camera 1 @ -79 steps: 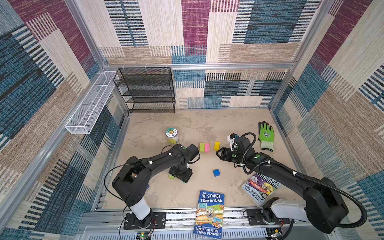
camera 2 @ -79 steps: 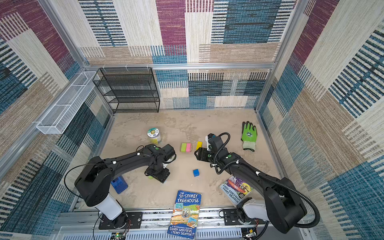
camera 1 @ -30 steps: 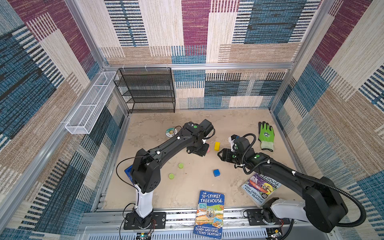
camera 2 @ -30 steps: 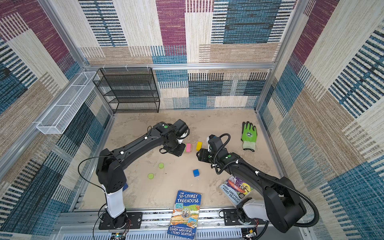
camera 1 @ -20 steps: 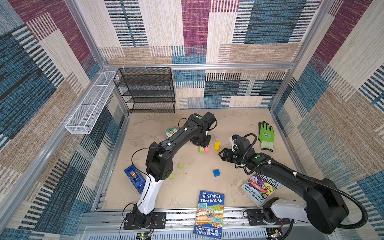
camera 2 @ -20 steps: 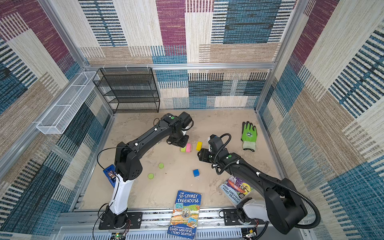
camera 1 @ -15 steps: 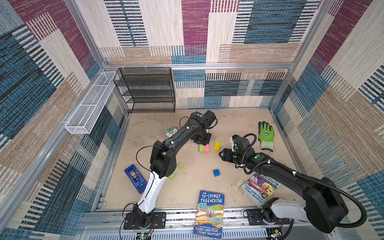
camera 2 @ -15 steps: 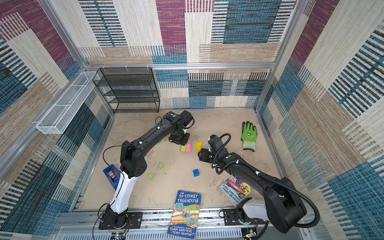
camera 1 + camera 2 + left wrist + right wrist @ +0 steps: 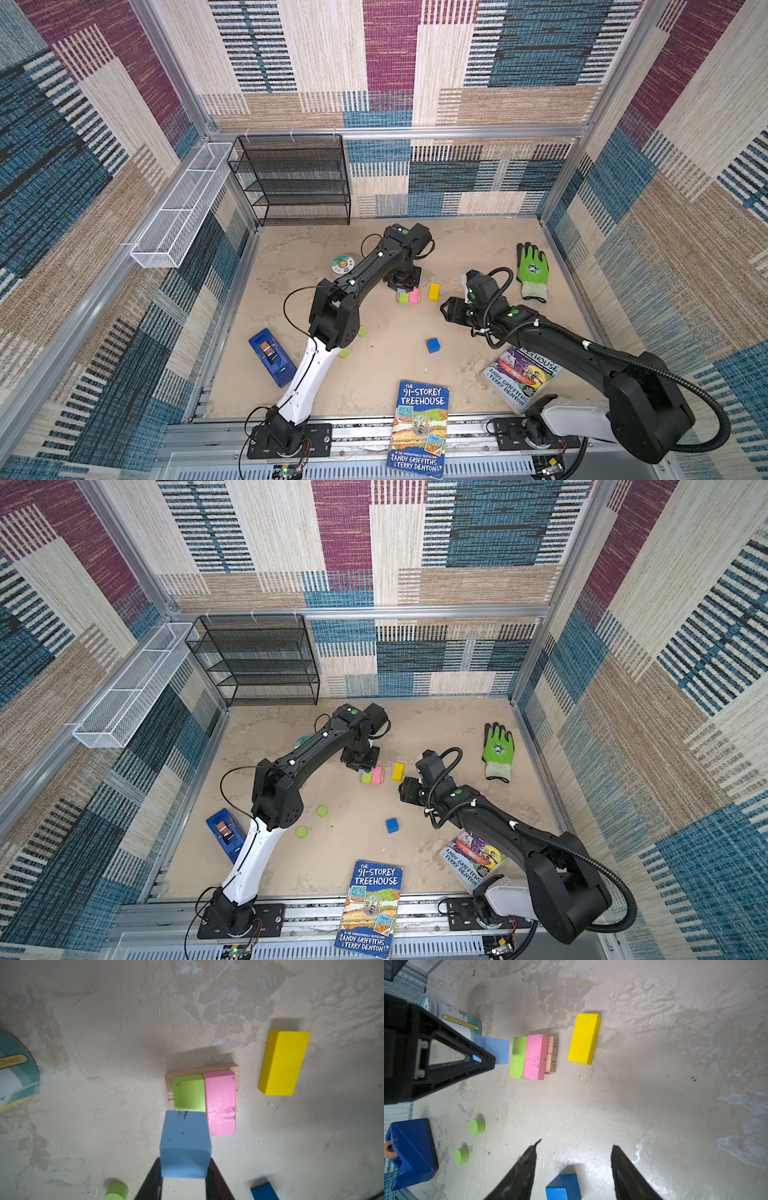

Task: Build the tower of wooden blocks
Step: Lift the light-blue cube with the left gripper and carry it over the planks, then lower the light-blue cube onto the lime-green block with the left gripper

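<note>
While the tower is only two layers high, I log it view by view.

Top views: left gripper (image 9: 402,283) hangs at the 12 o'clock edge of the stack, mid-table (image 9: 365,386). Lime oblong (image 9: 402,298) and pink oblong (image 9: 414,296) lie side by side. From the stack:
- yellow oblong (image 9: 434,291) near at 3 o'clock, apart
- dark-blue cube (image 9: 432,345) at 5 o'clock
- two lime round pieces (image 9: 322,811) at 7 o'clock
- tin (image 9: 343,264) at 10 o'clock
- right gripper (image 9: 445,308) beyond the yellow one

Glove (image 9: 532,270), books (image 9: 419,428) and blue case (image 9: 272,362) sit out at the edges.

Left wrist: jaws closed on the light-blue cube (image 9: 185,1144), pinched across two opposite flat faces and poised by the lime oblong; contact I cannot tell. Both oblongs rest across two tan bars (image 9: 201,1069). I judge the cube light and rigid, with smooth paint that may slip. The flat-face pinch suits it.

Right wrist: jaws stand apart and hold nothing. The dark-blue cube lies untouched on the table. The tin and the left finger crowd one side of the stack; the side toward the yellow oblong looks free.
</note>
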{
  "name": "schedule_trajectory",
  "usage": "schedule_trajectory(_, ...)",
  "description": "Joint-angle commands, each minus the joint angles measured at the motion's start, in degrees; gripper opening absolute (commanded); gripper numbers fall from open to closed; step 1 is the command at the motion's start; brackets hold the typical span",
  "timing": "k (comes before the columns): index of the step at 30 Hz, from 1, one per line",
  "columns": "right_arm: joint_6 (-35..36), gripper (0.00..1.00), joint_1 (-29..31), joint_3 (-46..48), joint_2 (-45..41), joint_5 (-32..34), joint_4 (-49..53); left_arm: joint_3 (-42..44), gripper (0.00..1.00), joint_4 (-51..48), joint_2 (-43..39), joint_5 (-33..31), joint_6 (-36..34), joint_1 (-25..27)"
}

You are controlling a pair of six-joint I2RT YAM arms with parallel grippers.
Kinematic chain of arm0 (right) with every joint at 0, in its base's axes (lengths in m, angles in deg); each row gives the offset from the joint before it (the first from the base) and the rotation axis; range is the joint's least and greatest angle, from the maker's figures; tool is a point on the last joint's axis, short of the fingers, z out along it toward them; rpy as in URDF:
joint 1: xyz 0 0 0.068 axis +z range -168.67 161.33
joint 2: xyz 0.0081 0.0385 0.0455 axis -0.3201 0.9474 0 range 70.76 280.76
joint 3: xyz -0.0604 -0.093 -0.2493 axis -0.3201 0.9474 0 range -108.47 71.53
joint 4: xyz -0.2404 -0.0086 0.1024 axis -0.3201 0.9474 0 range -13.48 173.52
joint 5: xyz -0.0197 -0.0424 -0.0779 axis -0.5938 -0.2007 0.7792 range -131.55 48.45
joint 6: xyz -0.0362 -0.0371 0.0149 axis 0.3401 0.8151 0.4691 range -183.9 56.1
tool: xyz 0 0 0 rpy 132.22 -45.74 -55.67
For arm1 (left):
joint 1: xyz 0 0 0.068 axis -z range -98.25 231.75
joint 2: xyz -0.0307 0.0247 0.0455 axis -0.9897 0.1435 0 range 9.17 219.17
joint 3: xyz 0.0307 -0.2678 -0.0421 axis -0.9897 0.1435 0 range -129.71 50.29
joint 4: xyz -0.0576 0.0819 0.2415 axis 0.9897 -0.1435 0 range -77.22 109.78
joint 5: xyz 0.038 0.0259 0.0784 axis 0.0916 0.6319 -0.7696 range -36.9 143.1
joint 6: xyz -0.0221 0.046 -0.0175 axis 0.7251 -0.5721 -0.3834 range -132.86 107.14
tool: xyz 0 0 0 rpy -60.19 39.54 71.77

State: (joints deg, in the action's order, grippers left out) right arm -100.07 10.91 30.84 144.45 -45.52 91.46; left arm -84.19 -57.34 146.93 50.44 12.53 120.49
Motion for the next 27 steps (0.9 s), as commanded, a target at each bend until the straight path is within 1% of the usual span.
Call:
schedule_trajectory(1,-0.38,0.59,-0.14,0.5,-0.05,0.54,-1.08,-0.65,0.18,-1.1,0.72,-0.61,1.49,-0.07)
schedule_trajectory(12,-0.31,0.59,-0.4,0.89,0.36,0.17,-1.58,-2.2,0.19,-1.09,2.18,0.34,1.84,-0.07)
schedule_trajectory(27,-0.13,0.59,-0.49,1.4,0.56,-0.54,-2.06,-1.63,0.21,-1.14,1.83,2.11,2.89,0.0)
